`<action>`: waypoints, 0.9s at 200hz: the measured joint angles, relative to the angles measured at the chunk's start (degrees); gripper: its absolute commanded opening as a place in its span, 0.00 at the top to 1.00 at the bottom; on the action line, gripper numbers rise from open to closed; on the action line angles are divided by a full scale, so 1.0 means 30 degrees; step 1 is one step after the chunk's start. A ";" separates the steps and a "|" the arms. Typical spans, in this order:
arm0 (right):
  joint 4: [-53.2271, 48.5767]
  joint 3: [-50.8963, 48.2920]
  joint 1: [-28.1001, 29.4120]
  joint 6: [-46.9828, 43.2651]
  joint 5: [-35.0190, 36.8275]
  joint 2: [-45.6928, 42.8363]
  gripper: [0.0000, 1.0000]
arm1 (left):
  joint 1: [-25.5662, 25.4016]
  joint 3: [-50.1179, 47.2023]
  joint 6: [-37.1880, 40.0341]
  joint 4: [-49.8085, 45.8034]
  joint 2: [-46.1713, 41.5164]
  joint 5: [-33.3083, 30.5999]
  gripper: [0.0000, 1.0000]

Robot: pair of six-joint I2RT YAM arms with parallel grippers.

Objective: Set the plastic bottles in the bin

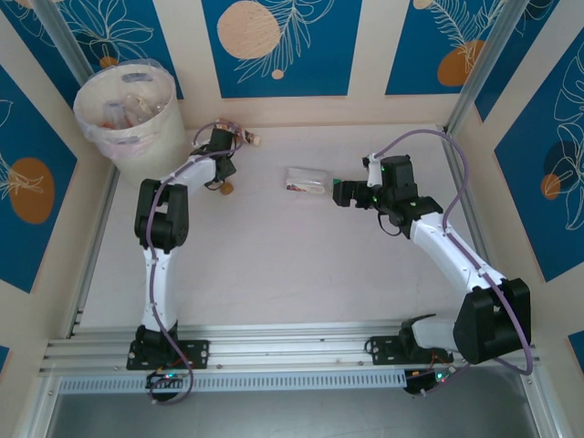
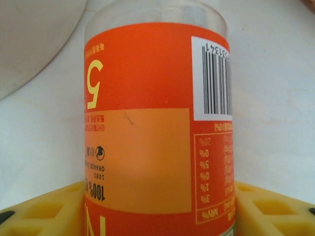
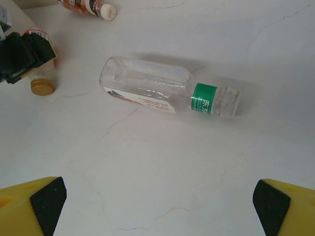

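Observation:
An orange-labelled plastic bottle with a gold cap lies on the table, and my left gripper is closing on it, a yellow finger at each side. From above, this gripper sits just right of the bin, which holds several bottles. A clear bottle with a green neck band lies on its side mid-table. My right gripper is open and empty a short way from it, just to its right in the top view.
Another bottle with a brown label lies by the back wall. The bin's cream wall curves close to the orange-labelled bottle. A white marbled table stretches toward the arm bases, with panel walls on three sides.

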 measured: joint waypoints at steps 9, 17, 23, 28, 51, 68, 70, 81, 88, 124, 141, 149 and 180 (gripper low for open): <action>0.0000 0.0000 0.0000 0.0000 0.0022 -0.0036 0.01 | 0.0000 -0.0029 0.0342 0.0153 0.0000 0.0095 0.51; 0.0000 0.0000 0.0000 0.0000 0.0087 -0.0080 0.00 | 0.0000 -0.0211 0.0583 0.0503 -0.0066 0.0299 0.53; 0.0000 0.0000 0.0000 0.0000 0.0146 -0.0117 0.00 | 0.0000 -0.0474 0.0699 0.0823 -0.0182 0.0393 0.55; 0.0000 -0.0007 0.0000 0.0000 0.0168 -0.0153 0.01 | 0.0000 -0.0838 0.0882 0.1195 -0.0372 0.0583 0.57; 0.0015 -0.0015 0.0000 0.0000 0.0291 -0.0379 0.00 | 0.0000 -0.2455 0.1530 0.2259 -0.1282 0.1530 0.76; 0.0015 -0.0022 0.0000 0.0007 0.0299 -0.0539 0.00 | 0.0000 -0.3585 0.2033 0.2863 -0.1982 0.2390 1.00; 0.0015 -0.0022 0.0000 0.0007 0.0299 -0.0554 0.00 | 0.0000 -0.3745 0.2113 0.2943 -0.2076 0.2484 1.00; 0.0036 -0.0036 0.0000 0.0007 0.0299 -0.0678 0.00 | -0.0015 -0.4575 0.2382 0.3235 -0.2659 0.3220 1.00; 0.0146 -0.0109 0.0000 0.0015 0.0291 -0.0794 0.00 | -0.0022 -0.5071 0.2579 0.3402 -0.3060 0.3643 1.00; 0.1479 -0.1290 0.0000 0.0000 -0.0393 -0.1982 0.00 | -0.0131 -0.7548 0.3483 0.4160 -0.6069 0.5836 1.00; 0.2361 -0.2004 0.0007 0.0036 -0.0933 -0.2820 0.00 | -0.0146 -0.8939 0.4029 0.5020 -0.8174 0.7235 1.00; 0.2878 -0.2331 0.0022 0.0073 -0.1202 -0.3228 0.00 | -0.0146 -0.9486 0.4437 0.5442 -0.9202 0.8014 1.00; 0.4510 -0.3169 0.0109 0.0160 -0.1967 -0.4503 0.00 | -0.0146 -0.9908 0.6207 0.6244 -1.1919 1.0265 1.00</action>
